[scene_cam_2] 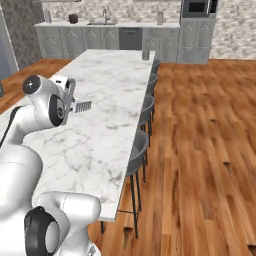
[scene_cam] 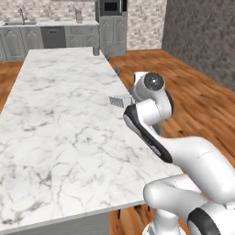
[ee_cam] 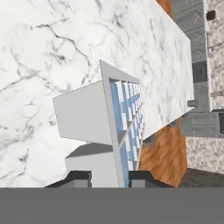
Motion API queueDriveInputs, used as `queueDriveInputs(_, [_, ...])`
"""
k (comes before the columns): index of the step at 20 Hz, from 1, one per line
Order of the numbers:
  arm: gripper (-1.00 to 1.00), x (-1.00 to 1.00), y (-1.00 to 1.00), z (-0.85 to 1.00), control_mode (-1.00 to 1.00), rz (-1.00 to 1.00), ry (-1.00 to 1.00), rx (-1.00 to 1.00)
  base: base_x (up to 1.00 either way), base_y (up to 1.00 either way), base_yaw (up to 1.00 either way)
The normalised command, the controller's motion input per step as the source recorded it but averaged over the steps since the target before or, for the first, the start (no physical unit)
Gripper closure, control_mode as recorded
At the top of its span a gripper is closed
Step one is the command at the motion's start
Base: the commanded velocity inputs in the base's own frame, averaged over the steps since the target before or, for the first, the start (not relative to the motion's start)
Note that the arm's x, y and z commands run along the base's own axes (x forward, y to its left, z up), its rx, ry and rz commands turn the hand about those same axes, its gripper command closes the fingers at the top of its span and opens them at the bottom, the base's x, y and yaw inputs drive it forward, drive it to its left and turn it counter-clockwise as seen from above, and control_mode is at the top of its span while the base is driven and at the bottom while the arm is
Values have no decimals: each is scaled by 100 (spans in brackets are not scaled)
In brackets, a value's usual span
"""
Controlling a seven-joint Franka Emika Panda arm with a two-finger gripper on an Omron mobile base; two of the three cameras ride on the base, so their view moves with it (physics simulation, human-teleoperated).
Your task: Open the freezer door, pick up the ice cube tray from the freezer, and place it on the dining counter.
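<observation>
The ice cube tray (ee_cam: 109,118), white with pale blue cells, is held on edge between my gripper's (ee_cam: 109,178) fingers, which are shut on its near end. It hangs above the white marble dining counter (ee_cam: 65,43), near the counter's right edge. From the left base view the ice cube tray (scene_cam: 120,99) pokes out left of the hand, over the dining counter (scene_cam: 59,128). In the right base view the ice cube tray (scene_cam_2: 84,105) sticks out to the right of the hand, above the dining counter (scene_cam_2: 110,100). The freezer and the freezer door are out of view.
A small grey cup (scene_cam: 96,51) stands at the counter's far end. Grey stools (scene_cam_2: 142,145) line the counter's right side over the wood floor. Grey wall cabinets (scene_cam_2: 100,37) with a sink run along the back.
</observation>
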Motion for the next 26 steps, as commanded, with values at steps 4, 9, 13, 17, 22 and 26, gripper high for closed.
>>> queueDriveInputs(4, [100,72,35,-34,-100,-5,8,0,0,0,0])
queueDriveInputs(9, [100,53,23,-40,-100,-4,11,0,0,0,0])
queueDriveInputs(13, [100,18,1,-36,-100,0,15,0,0,0,0])
queueDriveInputs(17, [100,13,0,-41,-100,0,11,0,0,0,0])
queueDriveInputs(22, [100,15,0,-42,-100,0,-2,0,0,0,0])
queueDriveInputs(26, [100,3,0,-30,-100,0,-20,0,0,0,0])
